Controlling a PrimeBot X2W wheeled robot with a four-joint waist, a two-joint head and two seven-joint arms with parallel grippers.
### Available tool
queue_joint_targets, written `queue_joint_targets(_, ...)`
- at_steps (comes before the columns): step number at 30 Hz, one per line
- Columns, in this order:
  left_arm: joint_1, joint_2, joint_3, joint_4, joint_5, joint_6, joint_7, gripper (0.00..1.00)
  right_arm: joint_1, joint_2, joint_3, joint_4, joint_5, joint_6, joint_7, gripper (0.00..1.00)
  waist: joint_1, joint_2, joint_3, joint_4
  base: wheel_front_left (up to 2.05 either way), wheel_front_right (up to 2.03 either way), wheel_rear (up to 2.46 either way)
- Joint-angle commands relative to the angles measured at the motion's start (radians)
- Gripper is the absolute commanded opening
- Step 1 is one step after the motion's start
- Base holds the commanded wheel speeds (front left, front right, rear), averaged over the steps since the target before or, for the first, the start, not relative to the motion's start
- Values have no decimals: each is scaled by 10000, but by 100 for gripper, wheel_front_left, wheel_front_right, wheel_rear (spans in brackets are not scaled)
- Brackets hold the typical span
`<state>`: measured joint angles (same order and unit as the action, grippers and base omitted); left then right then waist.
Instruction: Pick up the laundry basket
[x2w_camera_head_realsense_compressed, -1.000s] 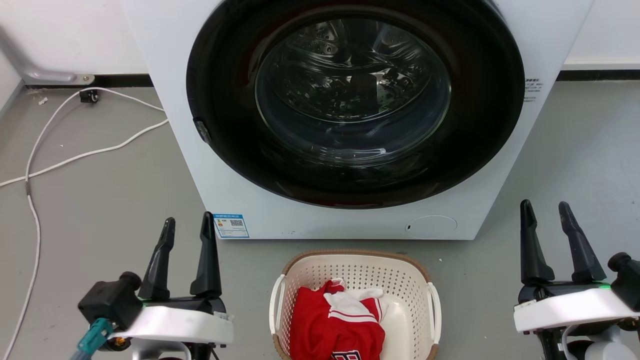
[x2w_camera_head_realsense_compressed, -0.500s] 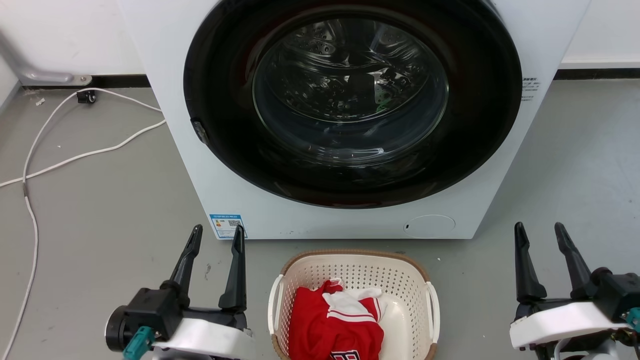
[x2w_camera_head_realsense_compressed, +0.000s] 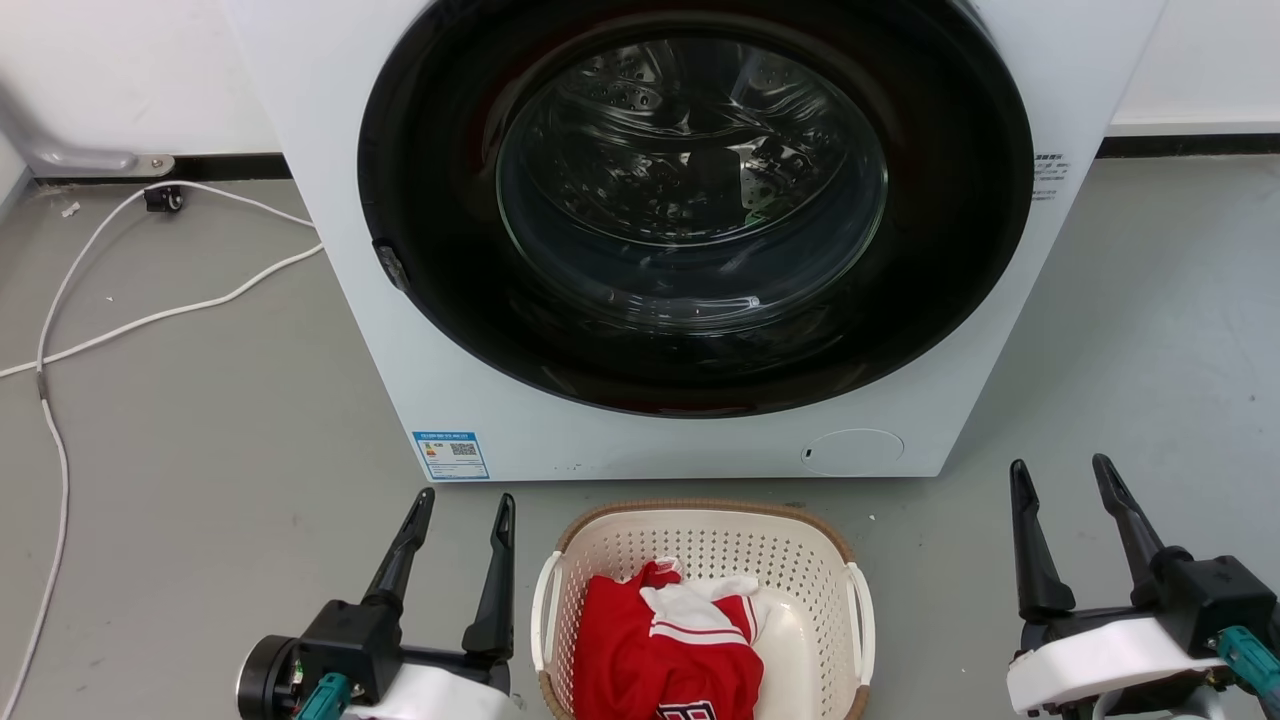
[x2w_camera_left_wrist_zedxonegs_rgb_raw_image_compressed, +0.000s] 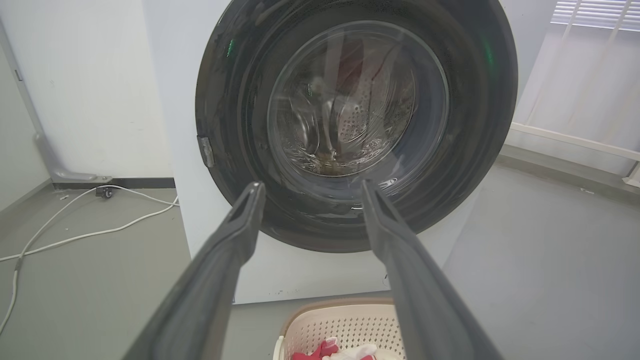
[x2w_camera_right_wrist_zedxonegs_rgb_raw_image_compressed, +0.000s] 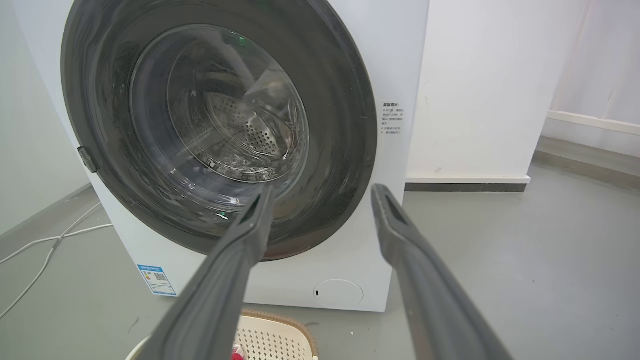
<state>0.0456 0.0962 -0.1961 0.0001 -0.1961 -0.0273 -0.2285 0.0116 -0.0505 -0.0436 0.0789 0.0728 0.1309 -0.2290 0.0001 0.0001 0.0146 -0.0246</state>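
Note:
The cream laundry basket (x2w_camera_head_realsense_compressed: 810, 580) with a brown rim stands on the grey floor just before the washer, holding a red and white garment (x2w_camera_head_realsense_compressed: 665, 650). Its far rim also peeks in at the bottom of the left wrist view (x2w_camera_left_wrist_zedxonegs_rgb_raw_image_compressed: 345, 320) and of the right wrist view (x2w_camera_right_wrist_zedxonegs_rgb_raw_image_compressed: 280, 330). My left gripper (x2w_camera_head_realsense_compressed: 465, 505) is open just left of the basket's left handle (x2w_camera_head_realsense_compressed: 543, 610), apart from it. My right gripper (x2w_camera_head_realsense_compressed: 1060, 470) is open well to the right of the right handle (x2w_camera_head_realsense_compressed: 862, 620). Nothing lies between either pair of fingers.
A white front-loading washer (x2w_camera_head_realsense_compressed: 690, 230) with a shut dark round door stands right behind the basket. White cables (x2w_camera_head_realsense_compressed: 150, 300) trail over the floor at the left. The wall runs behind. Bare grey floor lies on both sides of the basket.
Both grippers have sunk lower in the head view. The left one has swung right, close to the basket's left handle; the right one has drifted slightly left. The camera has shifted a little.

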Motion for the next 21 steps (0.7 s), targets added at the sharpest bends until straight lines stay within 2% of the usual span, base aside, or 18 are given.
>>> queue_joint_targets(1, 49, -28, 36, 63, 166, -111, -88, 100, 97, 0, 14, -8, -252, -3, -92, 100, -1, -1, 3, 0, 0, 0, 0)
queue_joint_targets(5, 9, -113, 125, 224, 466, -321, -167, 100, 110, 1, 33, 38, -510, -3, -159, 100, -1, -1, 20, -1, 0, 0, 0)
queue_joint_targets(14, 139, -233, 138, 263, 1328, -506, -324, 100, 91, 4, 73, -3, -887, -3, -318, 100, -1, -1, 61, -23, 0, 0, 0)
queue_joint_targets(19, 206, -301, 289, 282, 1352, -518, -396, 100, 109, 6, 78, 63, -962, -3, -376, 100, -1, -1, 75, -24, 0, 0, 0)
queue_joint_targets(21, 227, -346, 441, 322, 1124, -529, -386, 100, 107, 6, 23, 189, -540, -3, -365, 100, -1, -1, 72, -25, 0, 0, 0)
